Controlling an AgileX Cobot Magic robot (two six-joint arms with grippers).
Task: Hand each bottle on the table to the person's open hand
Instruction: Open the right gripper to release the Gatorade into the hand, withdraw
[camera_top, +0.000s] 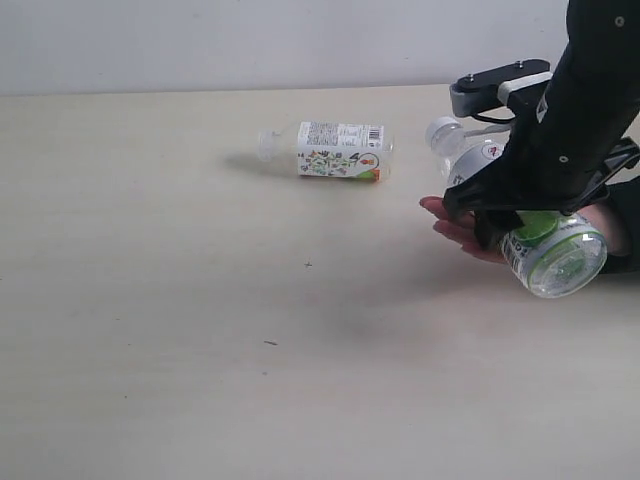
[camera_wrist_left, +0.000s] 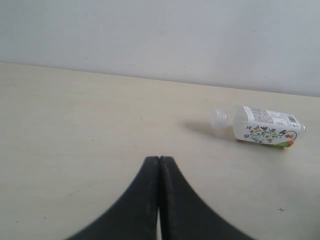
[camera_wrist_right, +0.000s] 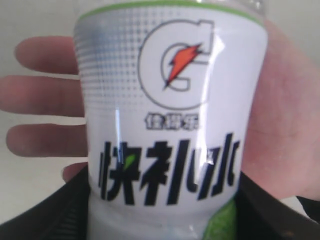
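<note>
The left pincer (camera_wrist_left: 159, 200) shows only in the left wrist view. Its two black fingers are pressed flat together, with nothing between them. It hangs over the pale table (camera_top: 150, 300).

Out in front of it a flowery bottle (camera_wrist_left: 260, 131) lies on its side. In the exterior view this bottle sits at 12 o'clock from the middle of the scene. Its clear neck points to 9 o'clock and its bottom points to 3 o'clock. Nothing is touching it.

At about 2 o'clock the neck end of the bottle (camera_top: 450, 138) in the right pincer peeks out from behind the black right arm. Its pale cap end and a bit of its label can be seen there, and its round bottom shows below the pincer. The right wrist view shows it too.

At 3 o'clock the person's hand (camera_top: 458, 225) lies open, palm up. Its fingers point to 9 o'clock.

The right pincer (camera_top: 535, 215) is clamped around this green-and-white bottle (camera_top: 552, 255). It holds the bottle right over the palm. In the exterior view the round bottom of this bottle faces the camera, so its words are hard to read. The right wrist view shows the label up close. It has a big G with an orange bolt and bold black letters, and the pink palm is right behind it. I cannot tell whether the bottle touches the palm.
</note>
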